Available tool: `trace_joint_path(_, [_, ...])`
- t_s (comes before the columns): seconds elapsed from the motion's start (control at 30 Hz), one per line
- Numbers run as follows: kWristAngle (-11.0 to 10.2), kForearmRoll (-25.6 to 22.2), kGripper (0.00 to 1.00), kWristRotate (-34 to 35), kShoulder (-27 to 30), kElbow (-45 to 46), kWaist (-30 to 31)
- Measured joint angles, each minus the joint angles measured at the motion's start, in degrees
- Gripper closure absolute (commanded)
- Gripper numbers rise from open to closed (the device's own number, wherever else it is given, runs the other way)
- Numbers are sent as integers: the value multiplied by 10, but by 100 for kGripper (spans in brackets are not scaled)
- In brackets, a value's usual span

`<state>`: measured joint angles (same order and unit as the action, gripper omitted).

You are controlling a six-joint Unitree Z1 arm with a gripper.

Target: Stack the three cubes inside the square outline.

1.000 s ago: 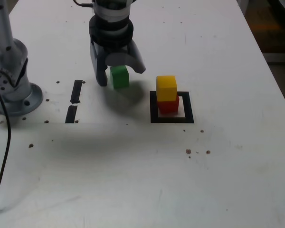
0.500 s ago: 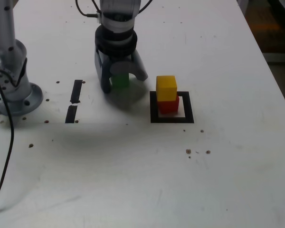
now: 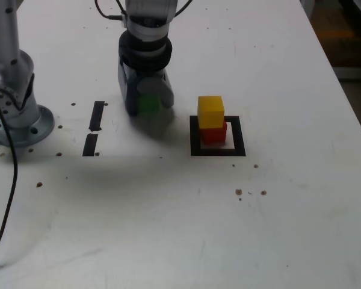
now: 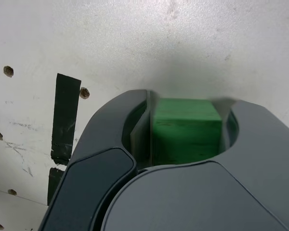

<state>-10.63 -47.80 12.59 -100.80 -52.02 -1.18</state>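
Note:
The green cube [image 3: 148, 103] sits on the white table to the exterior view's left of the square outline [image 3: 216, 151]. My gripper [image 3: 148, 105] is down over it, both jaws against its sides, shut on it. In the wrist view the green cube [image 4: 185, 127] fills the gap between the dark fingers [image 4: 115, 130] of the gripper [image 4: 187, 139]. Inside the outline, the yellow cube [image 3: 210, 111] rests on top of the red cube [image 3: 214, 133]. Whether the green cube is off the table I cannot tell.
Two short black tape strips [image 3: 97, 115] [image 3: 89, 144] lie to the exterior view's left of my gripper; both strips show in the wrist view. The arm's grey base [image 3: 21, 120] and a black cable [image 3: 9, 180] stand at the far left. Small holes dot the table.
The gripper came down over the green cube, and its jaws closed in from wide apart until they met the cube's sides. The yellow and red stack has not moved.

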Motion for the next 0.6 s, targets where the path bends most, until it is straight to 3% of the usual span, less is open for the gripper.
trace_joint_path(0.23, [-3, -58, 89, 0, 19, -21, 0])
trace_joint_path(0.6, [-12, -276, 89, 15, 76, -172, 54])
